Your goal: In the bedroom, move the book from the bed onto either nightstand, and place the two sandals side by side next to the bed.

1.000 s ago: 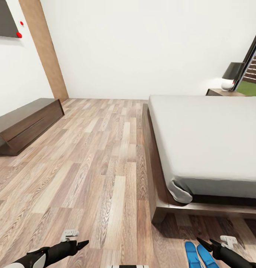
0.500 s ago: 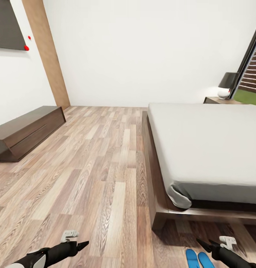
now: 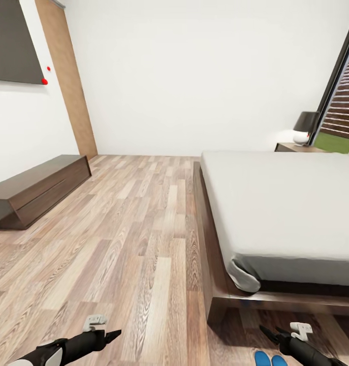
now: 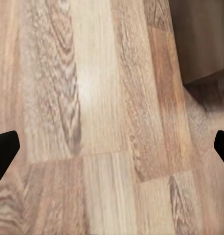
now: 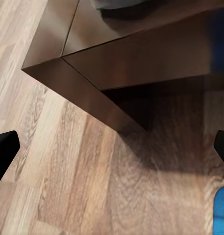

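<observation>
While both arms hang low over the wood floor [image 3: 133,244], the left fingers [image 3: 112,334] and right fingers [image 3: 268,333] are spread wide with nothing between them; the 2 blue sandals [image 3: 270,360] lie side by side on the floor just beside the right fingers, near the bed [image 3: 276,213] corner ahead of them; a nightstand [image 3: 296,148] with a lamp [image 3: 304,127] stands beyond the bed.

Both arms are held low and forward; the left gripper [image 3: 113,334] and right gripper [image 3: 268,333] are spread open.
</observation>
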Controlling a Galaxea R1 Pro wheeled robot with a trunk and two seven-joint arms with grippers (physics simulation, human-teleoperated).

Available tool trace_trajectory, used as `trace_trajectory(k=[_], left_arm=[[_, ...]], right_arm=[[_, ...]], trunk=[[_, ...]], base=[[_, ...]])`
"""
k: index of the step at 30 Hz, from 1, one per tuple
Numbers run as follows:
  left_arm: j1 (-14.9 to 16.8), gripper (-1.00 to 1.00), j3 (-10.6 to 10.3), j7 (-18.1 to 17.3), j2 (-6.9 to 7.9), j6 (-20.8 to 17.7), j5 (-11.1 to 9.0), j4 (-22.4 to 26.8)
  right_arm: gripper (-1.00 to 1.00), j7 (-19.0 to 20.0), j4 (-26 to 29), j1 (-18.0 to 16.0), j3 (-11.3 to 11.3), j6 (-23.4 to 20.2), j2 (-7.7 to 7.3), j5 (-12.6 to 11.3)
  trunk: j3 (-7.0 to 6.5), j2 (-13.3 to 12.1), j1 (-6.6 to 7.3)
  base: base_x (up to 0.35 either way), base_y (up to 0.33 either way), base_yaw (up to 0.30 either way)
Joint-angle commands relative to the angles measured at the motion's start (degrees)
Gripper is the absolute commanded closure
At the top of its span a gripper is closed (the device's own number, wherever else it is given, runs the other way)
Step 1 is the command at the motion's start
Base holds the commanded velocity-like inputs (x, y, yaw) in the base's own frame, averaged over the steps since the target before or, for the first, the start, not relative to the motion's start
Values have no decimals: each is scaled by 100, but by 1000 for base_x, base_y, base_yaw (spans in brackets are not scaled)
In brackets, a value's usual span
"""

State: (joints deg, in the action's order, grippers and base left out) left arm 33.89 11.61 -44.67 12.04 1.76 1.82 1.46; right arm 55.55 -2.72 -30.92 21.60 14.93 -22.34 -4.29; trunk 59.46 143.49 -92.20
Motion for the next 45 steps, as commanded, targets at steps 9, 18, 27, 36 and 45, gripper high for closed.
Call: trace_trajectory(k=[9,18,27,36,45], left_arm=[[3,-100,16,10,-15,28,18,-7],[3,-100,14,-21,-35,16,14,-37],[-2,-100,12,-11,-145,13,20,-41],[-7,-100,15,18,-166,22,20,-41],[-14,-100,10,26,-239,35,19,-41]], right_arm=[[-100,17,-28,-10,-24,28,6,-46],[-100,17,-35,-10,-24,28,10,-46],[-100,9,-35,-10,-24,28,34,-46],[-100,8,-36,-10,-24,28,39,-46],[-100,8,-36,-10,-26,28,45,-46]], trunk=[[-195,-10,24],[-394,-22,47],[-564,-305,206],[-726,-666,404],[-887,-1027,602]], base=[[0,0,0],[0,0,0],[0,0,0],[0,0,0],[0,0,0]])
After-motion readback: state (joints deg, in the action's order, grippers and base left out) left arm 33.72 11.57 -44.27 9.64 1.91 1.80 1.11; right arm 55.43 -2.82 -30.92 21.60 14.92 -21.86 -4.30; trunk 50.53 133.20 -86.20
